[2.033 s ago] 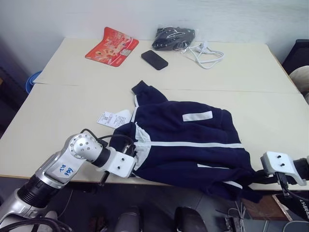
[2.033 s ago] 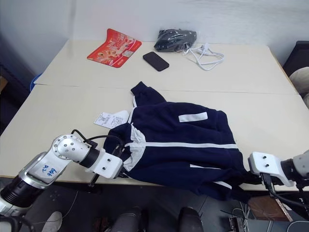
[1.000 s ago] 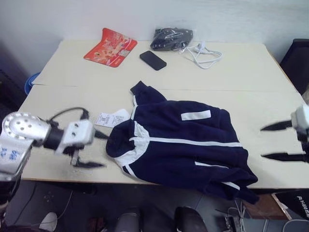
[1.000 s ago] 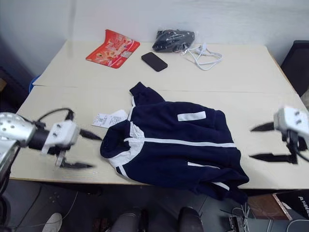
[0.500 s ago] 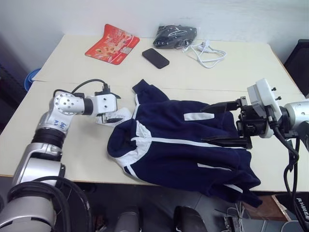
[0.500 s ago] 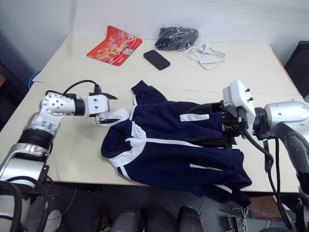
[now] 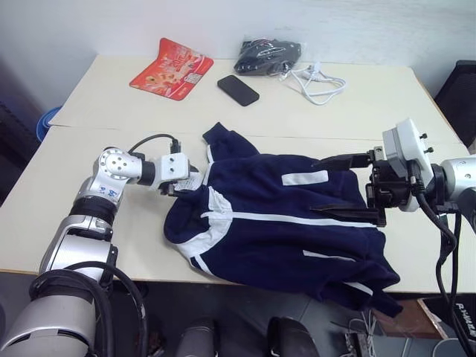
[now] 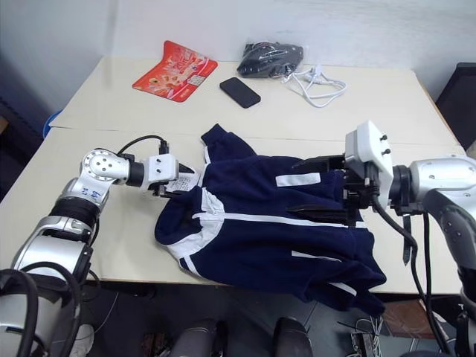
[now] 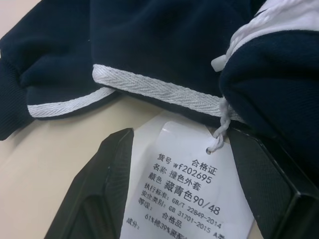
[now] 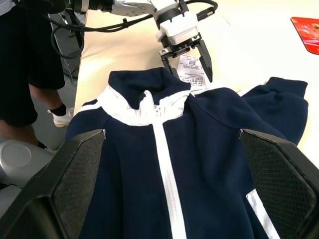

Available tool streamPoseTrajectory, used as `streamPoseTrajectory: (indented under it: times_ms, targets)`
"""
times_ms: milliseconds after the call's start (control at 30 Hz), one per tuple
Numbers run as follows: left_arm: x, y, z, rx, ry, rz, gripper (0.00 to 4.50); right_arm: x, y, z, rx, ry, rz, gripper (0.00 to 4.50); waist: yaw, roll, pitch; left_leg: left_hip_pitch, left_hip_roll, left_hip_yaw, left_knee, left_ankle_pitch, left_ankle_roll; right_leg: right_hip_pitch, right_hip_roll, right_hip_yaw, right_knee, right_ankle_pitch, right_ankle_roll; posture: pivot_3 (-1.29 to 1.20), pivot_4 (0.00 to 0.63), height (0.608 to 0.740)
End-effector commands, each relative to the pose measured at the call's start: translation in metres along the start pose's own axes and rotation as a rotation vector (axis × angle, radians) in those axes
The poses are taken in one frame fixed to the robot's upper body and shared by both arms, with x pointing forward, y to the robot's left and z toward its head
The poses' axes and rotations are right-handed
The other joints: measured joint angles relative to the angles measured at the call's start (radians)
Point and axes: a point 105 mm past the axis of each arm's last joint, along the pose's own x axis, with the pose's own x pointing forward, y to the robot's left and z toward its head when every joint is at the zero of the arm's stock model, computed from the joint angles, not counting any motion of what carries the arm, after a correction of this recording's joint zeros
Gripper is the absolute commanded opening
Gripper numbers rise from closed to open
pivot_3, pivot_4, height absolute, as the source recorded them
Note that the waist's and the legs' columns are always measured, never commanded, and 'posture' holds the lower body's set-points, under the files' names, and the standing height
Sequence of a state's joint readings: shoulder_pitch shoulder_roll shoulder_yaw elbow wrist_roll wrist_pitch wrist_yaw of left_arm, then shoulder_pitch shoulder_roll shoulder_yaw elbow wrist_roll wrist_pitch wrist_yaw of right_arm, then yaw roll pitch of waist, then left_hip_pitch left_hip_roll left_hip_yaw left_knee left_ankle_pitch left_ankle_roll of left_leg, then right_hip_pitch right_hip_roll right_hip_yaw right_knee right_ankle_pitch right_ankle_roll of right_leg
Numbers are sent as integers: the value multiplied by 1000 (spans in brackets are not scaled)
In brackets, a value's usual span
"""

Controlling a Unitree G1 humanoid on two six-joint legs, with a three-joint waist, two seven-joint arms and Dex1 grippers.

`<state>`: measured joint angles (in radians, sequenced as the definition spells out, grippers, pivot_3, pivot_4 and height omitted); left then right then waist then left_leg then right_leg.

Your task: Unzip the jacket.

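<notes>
The navy jacket [image 7: 282,238] lies flat on the table [image 7: 89,216], collar toward my left, its white zipper [image 10: 167,169] closed along the front. A paper tag [image 9: 184,184] on a white string lies beside the collar. My left gripper [image 7: 181,186] is low at the collar, open, with its fingers [image 9: 99,199] either side of the tag. The right wrist view also catches that left gripper [image 10: 188,72] over the tag. My right gripper [image 7: 316,184] hovers above the jacket's lower part, open wide and pointing toward the collar, holding nothing.
At the table's far side lie a red packet [image 7: 171,69], a black phone [image 7: 238,90], a black bundle in a clear bag [image 7: 268,56] and a white cable [image 7: 320,80]. A person [image 10: 25,74] stands beside the table on my left.
Both arms moved away from the table's front edge. The left gripper opened and came in to the collar and tag. The right gripper swung in over the jacket and has since held still.
</notes>
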<state>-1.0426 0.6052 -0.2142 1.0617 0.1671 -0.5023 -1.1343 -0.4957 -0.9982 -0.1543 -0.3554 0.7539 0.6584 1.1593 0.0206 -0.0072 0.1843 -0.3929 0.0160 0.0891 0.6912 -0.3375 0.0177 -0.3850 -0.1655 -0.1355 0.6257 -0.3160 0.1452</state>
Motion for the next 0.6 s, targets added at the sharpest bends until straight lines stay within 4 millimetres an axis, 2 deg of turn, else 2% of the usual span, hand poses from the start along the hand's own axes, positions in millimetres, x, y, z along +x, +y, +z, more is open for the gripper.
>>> streamPoseTrajectory:
  times_ms: [33,267,500,600]
  targets:
    - [-5,1,8,40,-9,-43,3282,-4,1,10,-60,-7,-21,4500,0,0,0,0,0,0,0,0,0,0,0,0,0,0,0,0,150,740]
    - [-11,2,2,82,41,-61,3282,-3,-1,10,-62,-13,-32,4500,-2,0,0,0,0,0,0,0,0,0,0,0,0,0,0,0,150,740]
    - [12,3,7,81,52,-46,3282,-1,-4,12,-72,-19,-38,4500,4,0,0,0,0,0,0,0,0,0,0,0,0,0,0,0,150,740]
    - [15,0,4,91,69,-53,2671,-1,-4,13,-76,-24,-40,4500,7,0,0,0,0,-1,2,0,1,2,0,0,0,0,0,0,150,740]
